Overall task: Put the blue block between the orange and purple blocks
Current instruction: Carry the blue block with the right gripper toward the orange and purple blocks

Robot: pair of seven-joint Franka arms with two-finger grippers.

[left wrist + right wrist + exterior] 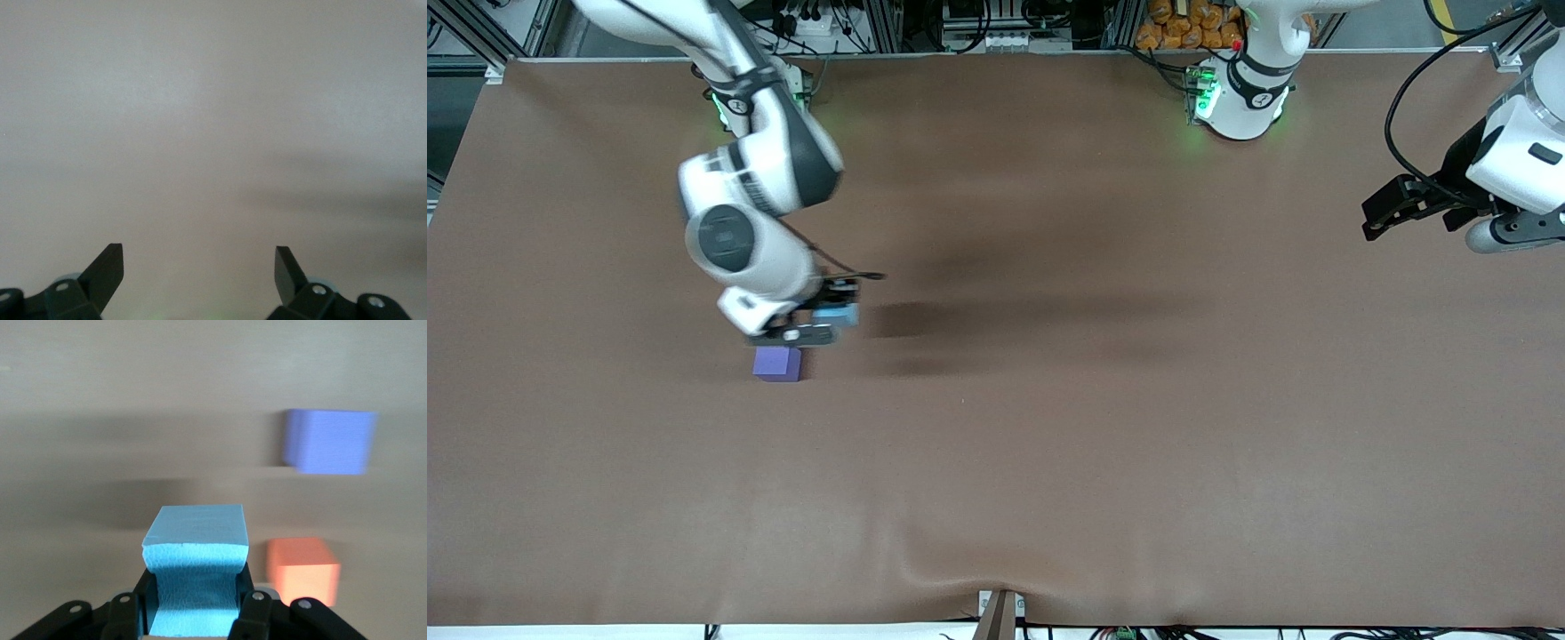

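Right now the right gripper (829, 322) is clamping the blue block (195, 577) above the table (1049, 444) near the purple block (777, 364) and orange block (303, 573), while the left gripper (199, 270) is waiting, fingers apart.

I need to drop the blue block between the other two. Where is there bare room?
Right gripper holds the blue block. Bare table separates the purple block from the orange block. Left gripper waits.

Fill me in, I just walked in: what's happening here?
The right gripper is shut on the blue block, held in the air beside the purple block. The orange block shows only in the right wrist view, near the purple one. The left gripper waits, jaws open, at its end of the table.
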